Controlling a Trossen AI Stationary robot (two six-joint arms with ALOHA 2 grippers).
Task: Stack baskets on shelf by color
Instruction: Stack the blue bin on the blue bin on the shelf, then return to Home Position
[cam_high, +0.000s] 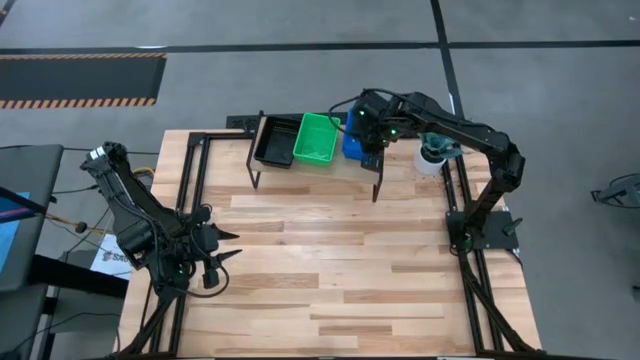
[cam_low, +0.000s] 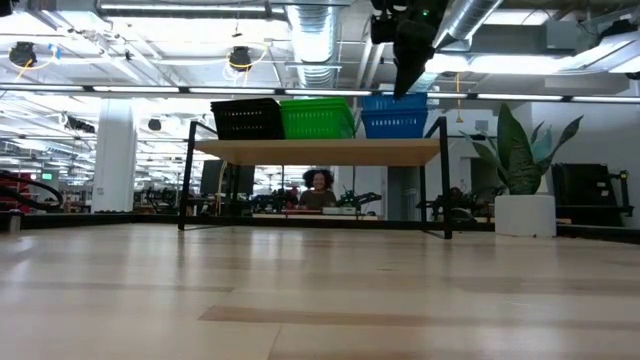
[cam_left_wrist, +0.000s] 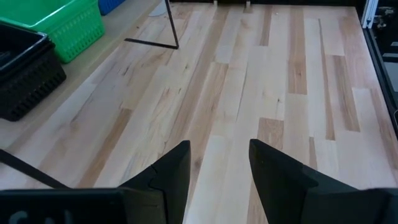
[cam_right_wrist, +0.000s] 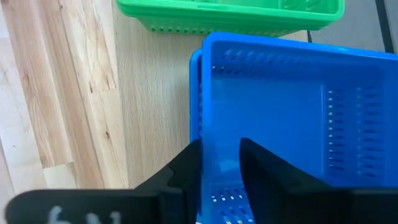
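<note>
Three basket stacks sit side by side on the light-wood shelf (cam_low: 320, 152) at the table's far edge: black (cam_high: 275, 140), green (cam_high: 318, 137) and blue (cam_high: 351, 146). In the low view they read black (cam_low: 247, 118), green (cam_low: 318, 117), blue (cam_low: 395, 115). My right gripper (cam_right_wrist: 219, 168) reaches down over the blue stack (cam_right_wrist: 292, 106), one finger outside its near wall and one inside, with a gap between the tips. It partly hides that stack in the high view. My left gripper (cam_high: 232, 246) waits open over the table's left side. My right gripper comes from above, pointing down, at the blue basket's near wall (cam_right_wrist: 200, 118), its fingers standing on either side of that wall. Whether they touch it I cannot tell. The blue stack rests flat on the shelf board.
The shelf's thin black legs (cam_high: 378, 185) stand on the far part of the slatted tabletop (cam_high: 340, 270). A white pot with a plant sits at the table's far right. Bare wood stretches ahead of my left gripper (cam_left_wrist: 219, 168). A person (cam_low: 318, 185) shows beyond the table.
</note>
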